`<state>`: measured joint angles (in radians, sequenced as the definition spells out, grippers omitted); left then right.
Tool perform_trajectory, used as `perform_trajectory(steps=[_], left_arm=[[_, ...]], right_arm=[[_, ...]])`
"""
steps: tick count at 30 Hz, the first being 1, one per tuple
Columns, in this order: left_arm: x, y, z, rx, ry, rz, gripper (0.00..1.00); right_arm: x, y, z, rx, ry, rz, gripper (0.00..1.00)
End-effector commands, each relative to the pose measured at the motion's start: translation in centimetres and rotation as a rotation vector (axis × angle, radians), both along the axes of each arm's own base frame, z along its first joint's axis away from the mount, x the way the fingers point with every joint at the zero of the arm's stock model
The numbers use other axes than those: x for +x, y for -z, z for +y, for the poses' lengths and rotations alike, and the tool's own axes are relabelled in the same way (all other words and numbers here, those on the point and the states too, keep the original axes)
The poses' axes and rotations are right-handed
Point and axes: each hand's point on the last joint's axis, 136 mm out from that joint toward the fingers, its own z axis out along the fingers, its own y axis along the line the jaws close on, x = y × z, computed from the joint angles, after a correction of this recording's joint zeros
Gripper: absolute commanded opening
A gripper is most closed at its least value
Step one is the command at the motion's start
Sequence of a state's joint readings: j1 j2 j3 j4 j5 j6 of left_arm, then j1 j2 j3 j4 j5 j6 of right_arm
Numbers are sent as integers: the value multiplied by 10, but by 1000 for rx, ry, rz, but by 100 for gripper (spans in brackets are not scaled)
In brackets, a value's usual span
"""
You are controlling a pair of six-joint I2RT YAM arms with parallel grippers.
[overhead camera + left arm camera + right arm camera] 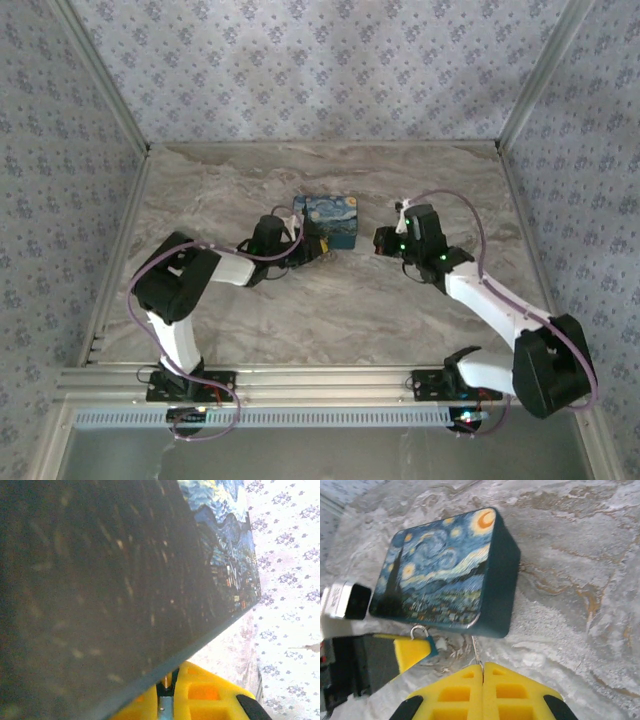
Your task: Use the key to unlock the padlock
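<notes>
Box (440, 570) lid blue swirled night-sky print with yellow moon and stars, sides dark teal; padlock (431, 645) teal-blue, shackle silvery; key (475, 650) silvery; left gripper (167, 692) and right gripper (482, 666) fingers yellow; table (570, 580) grey-beige veined marble; walls (300, 70) pale, small violet-blue floral repeat.

A marble-patterned tabletop (330, 320), grey with tan veins, forms the floor of the enclosure. Three walls rise from its edges, all covered in pale wallpaper with small blue-grey flower sprigs: the back wall (320, 70), the left wall (50, 200) and the right wall (595, 180). Aluminium posts (100, 75) run up from the two far corners. Along the near edge lies an aluminium rail (320, 381), with a pale ribbed strip (300, 417) just in front of it. The light is soft and even, and shadows on the tabletop are faint.
</notes>
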<state>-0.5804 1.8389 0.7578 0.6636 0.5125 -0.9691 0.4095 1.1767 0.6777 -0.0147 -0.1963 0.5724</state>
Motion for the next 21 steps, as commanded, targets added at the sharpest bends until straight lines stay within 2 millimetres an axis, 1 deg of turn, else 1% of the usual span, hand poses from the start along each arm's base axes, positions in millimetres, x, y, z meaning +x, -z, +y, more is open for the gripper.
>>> perform_trajectory(steps=[1, 9, 12, 16, 21], left_arm=[[8, -34, -9, -73, 9, -29, 3], [19, -47, -11, -125, -40, -36, 3], [21, -50, -12, -139, -50, -34, 3], [25, -51, -14, -164, -62, -21, 3], [30, -55, -18, -194, -66, -6, 3]], right_arm=[[-8, -18, 12, 120, -53, -46, 0], [-22, -26, 10, 254, -61, -99, 0], [-26, -40, 14, 303, -97, -145, 0], [-32, -63, 19, 357, -145, -205, 0], [-35, -87, 18, 415, -154, -248, 0]])
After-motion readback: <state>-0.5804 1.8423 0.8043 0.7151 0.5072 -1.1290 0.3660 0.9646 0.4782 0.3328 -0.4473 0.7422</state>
